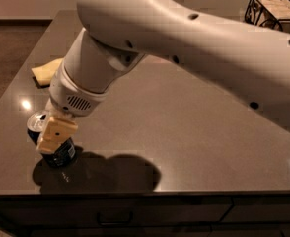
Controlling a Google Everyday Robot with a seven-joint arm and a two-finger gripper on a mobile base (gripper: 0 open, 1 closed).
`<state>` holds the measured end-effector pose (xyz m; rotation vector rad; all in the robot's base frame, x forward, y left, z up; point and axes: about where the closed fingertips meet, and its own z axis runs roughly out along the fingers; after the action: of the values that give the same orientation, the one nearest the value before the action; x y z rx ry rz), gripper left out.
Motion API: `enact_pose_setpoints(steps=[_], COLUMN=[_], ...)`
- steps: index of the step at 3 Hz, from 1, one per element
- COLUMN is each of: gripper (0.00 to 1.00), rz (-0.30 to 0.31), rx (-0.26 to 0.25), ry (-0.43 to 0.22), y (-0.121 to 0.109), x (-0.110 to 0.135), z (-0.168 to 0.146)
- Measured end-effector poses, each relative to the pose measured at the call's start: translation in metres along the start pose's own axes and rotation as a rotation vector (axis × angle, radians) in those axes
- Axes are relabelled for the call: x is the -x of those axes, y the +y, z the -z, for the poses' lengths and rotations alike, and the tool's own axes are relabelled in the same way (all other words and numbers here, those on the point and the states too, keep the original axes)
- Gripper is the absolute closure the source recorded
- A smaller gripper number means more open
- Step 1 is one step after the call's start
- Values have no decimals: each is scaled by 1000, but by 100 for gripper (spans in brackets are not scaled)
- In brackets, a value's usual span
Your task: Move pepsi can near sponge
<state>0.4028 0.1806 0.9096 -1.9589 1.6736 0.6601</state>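
Note:
The pepsi can (61,153) is dark blue with a silver top and stands near the front left corner of the dark table (184,132), leaning slightly left. My gripper (54,135) is down at the can, its cream part lying across the can's upper front and hiding much of it. The big white arm (194,38) reaches in from the upper right. The pale yellow sponge (45,71) lies flat near the table's left edge, further back than the can and apart from it, partly hidden by the arm.
A black wire basket (275,9) holding something pale stands at the back right. The table's front edge (145,192) runs just below the can, with drawers under it. Brown floor (12,48) lies to the left.

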Motion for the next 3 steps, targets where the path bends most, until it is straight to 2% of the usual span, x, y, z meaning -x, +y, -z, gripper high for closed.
enact_pose_setpoints(steps=[1,2,3], gripper=[63,86,100], rz=[-24,-73,-135], rx=[-10,-46,-114], ry=[-13,-21,-26], y=[-8,-36,-88], x=[1,3,8], z=[5,18,36])
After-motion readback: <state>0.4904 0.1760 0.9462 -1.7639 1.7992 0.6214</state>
